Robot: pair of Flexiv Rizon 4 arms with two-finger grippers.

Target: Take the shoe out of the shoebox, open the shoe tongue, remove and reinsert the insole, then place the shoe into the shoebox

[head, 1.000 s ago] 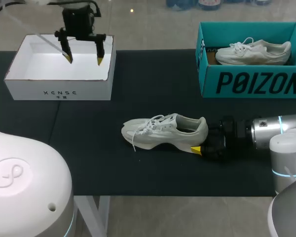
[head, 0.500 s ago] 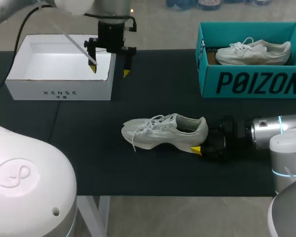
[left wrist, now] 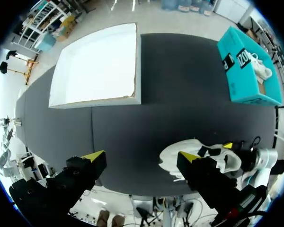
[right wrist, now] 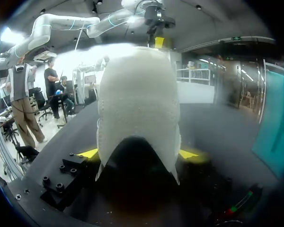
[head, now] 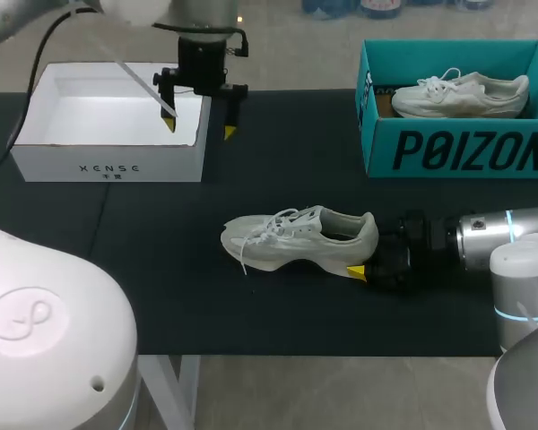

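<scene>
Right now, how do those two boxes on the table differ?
The white box is shallow; the teal box stands taller. The white box looks empty, while the teal box holds a white shoe. The white box sits at the table's left, the teal box at its right. Both are open-topped.

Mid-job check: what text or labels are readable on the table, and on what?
On the teal shoebox, front wall: large black capitals, a brand mark, not spelled out.
On the white box, front wall: small spaced dark capitals, also a brand mark; the tiny line beneath is too small to read.
On the shoe on the table and the shoe in the teal shoebox: no legible print.
</scene>
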